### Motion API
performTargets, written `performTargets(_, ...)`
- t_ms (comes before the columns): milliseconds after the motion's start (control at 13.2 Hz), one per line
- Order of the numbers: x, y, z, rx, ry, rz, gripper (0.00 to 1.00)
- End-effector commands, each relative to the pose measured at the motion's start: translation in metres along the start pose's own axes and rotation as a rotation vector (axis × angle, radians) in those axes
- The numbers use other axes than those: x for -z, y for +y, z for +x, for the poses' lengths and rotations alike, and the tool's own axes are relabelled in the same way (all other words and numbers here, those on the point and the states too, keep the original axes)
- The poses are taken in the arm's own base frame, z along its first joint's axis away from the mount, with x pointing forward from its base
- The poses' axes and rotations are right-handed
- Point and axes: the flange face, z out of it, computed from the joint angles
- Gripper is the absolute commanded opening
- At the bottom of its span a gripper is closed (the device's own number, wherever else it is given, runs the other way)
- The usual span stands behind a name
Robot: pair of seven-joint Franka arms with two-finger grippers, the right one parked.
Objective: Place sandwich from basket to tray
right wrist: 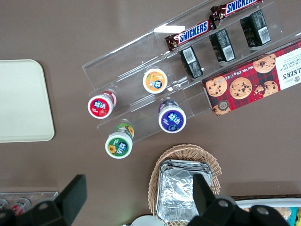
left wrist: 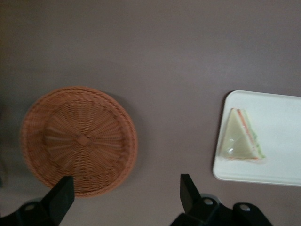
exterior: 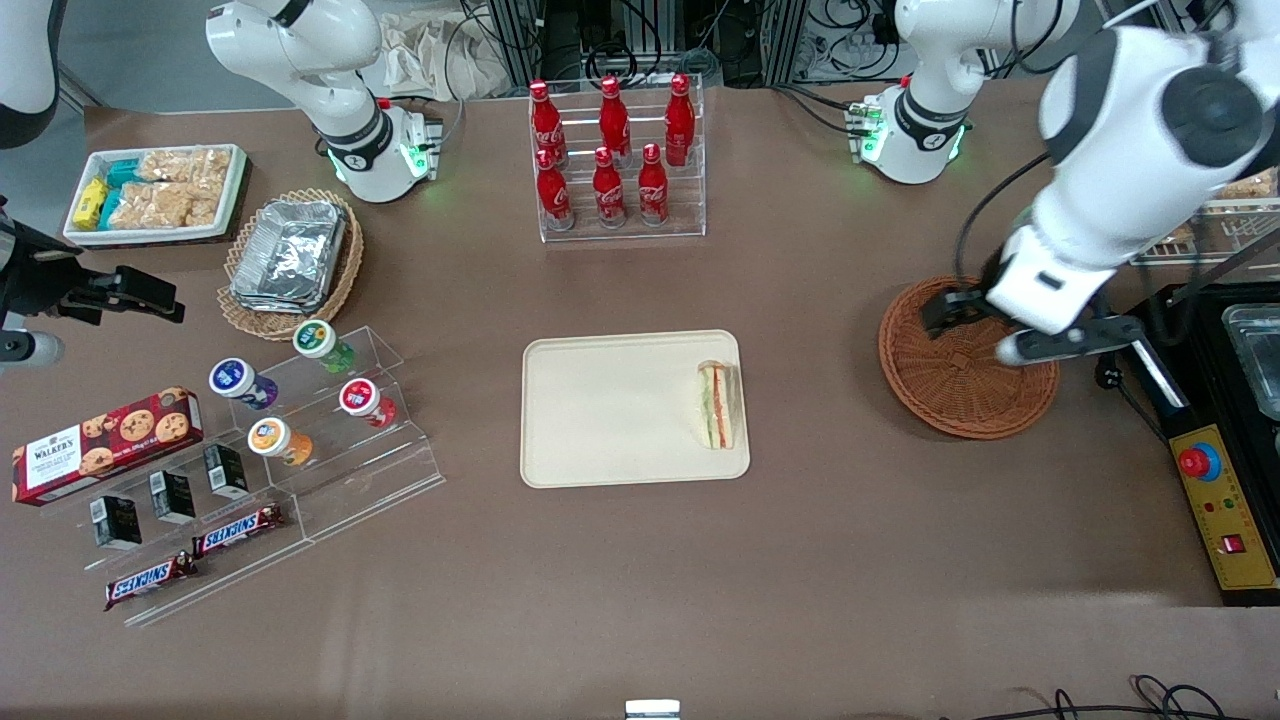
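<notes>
— Front view first: where is the sandwich (exterior: 718,404)?
— It lies on the tray (exterior: 600,410), at the edge toward the working arm's end of the table, its striped filling side showing. The tray sits mid-table, nearer the camera than the rack of red bottles (exterior: 612,150).
— And the basket (exterior: 955,385)?
— Well apart from the tray, toward the working arm's end. Nothing shows inside it. The gripper (exterior: 950,308) hangs above its rim, the part farther from the camera, partly hidden by the white arm.
— Left wrist view, then: how do the fingers (left wrist: 62,197) stand?
— Spread wide apart, nothing between them. Past them the round basket (left wrist: 80,140) shows its bare woven bottom, and the tray (left wrist: 277,136) carries the wrapped sandwich (left wrist: 239,139) close to its rim, the triangular face up.
— Right wrist view?
— One end of the tray (right wrist: 21,101), bare, beside the clear stepped stand (right wrist: 155,94) with its four coloured-lid cups, Snickers bars (right wrist: 188,33) and a red cookie box (right wrist: 256,84). A lighter wicker basket (right wrist: 186,181) holds foil trays.
</notes>
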Motion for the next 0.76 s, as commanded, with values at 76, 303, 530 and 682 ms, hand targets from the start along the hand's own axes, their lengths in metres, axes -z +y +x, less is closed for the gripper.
performTargets(76,0.007,-0.068,0.002,-0.113,0.053,0.038,1.00)
performTargets(303,0.007,-0.099,0.014,-0.111,0.081,0.057,1.00)
performTargets(530,0.036,-0.129,0.038,-0.195,0.012,0.061,1.00)
performTargets(682,0.035,-0.130,0.045,-0.243,-0.051,0.069,1.00)
